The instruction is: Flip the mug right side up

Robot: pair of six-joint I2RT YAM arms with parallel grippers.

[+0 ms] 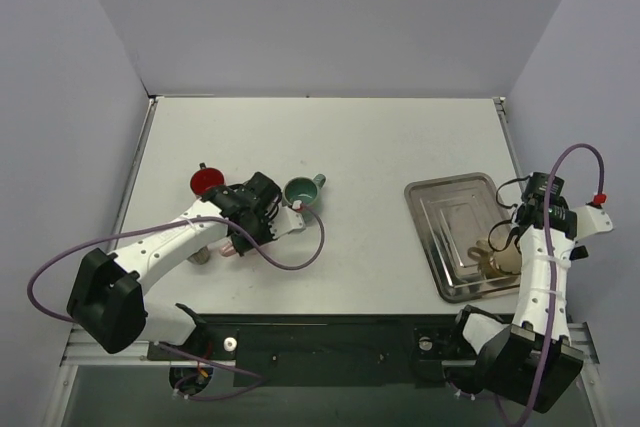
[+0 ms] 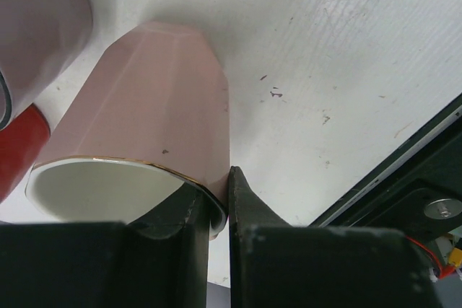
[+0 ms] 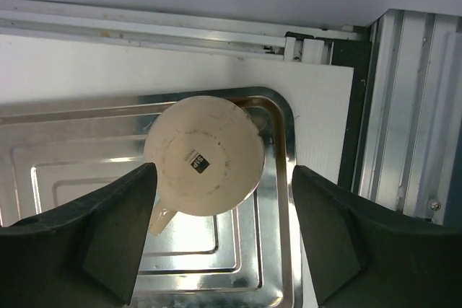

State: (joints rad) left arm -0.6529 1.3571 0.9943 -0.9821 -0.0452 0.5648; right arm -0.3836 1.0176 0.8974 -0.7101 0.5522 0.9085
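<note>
My left gripper pinches the rim of the pink mug, tilted, not yet upright; my right gripper hangs spread over the beige mug, bottom-up in the metal tray

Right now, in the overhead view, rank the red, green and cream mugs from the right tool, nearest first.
1. Cream mug, in the tray below the right tool.
2. Green mug, left of centre.
3. Red mug, farther left.

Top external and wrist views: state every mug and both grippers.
pink mug: tilted, rim pinched by left gripper.
beige mug: upside down in tray.
green mug: upright.
red mug: standing, orientation unclear.
left gripper: shut on pink mug.
right gripper: open, straddling beige mug.
</note>
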